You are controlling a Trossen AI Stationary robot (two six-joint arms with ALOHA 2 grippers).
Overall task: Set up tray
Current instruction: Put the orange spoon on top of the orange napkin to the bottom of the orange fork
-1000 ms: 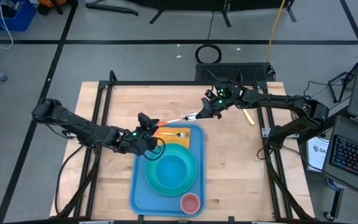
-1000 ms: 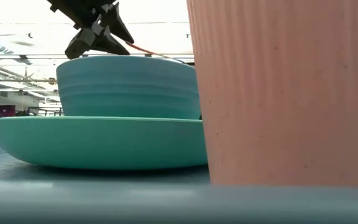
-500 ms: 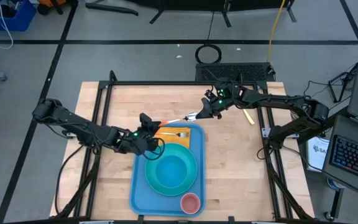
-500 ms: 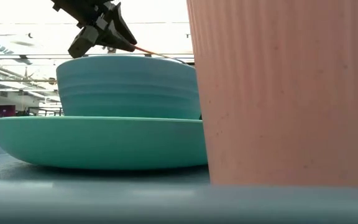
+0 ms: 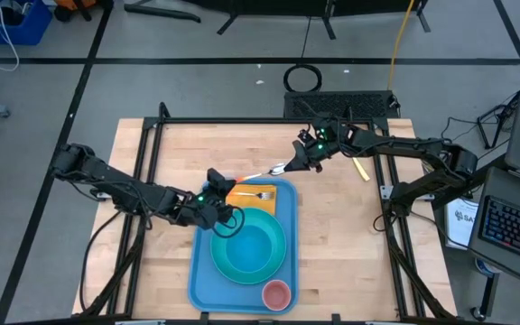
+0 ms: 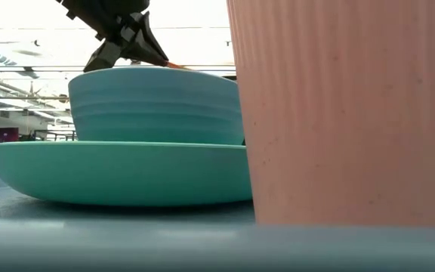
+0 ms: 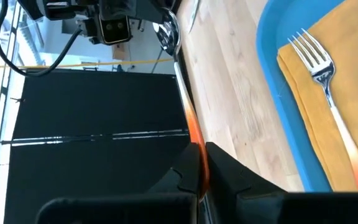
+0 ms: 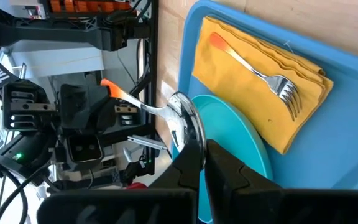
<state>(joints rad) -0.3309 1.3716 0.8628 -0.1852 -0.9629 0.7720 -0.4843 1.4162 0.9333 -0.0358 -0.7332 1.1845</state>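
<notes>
Left gripper [image 5: 217,190] closed on spoon [image 5: 258,173] (tray [image 5: 199,280] lengthwise front-to-back).

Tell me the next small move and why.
Probably the right claw should let go of the spoon. It pinches the bowl end while the left claw has closed on the orange handle, so both hold it above the table. Once freed, the left arm can carry it to the tray.

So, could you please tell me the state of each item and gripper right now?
tray: flat on table
plate: on tray, under bowl
bowl: upright, empty
cup: upright on tray
napkin: folded, in tray
fork: lying on napkin
spoon: airborne, held at both ends
left gripper: shut on spoon handle
right gripper: shut on spoon head
</notes>
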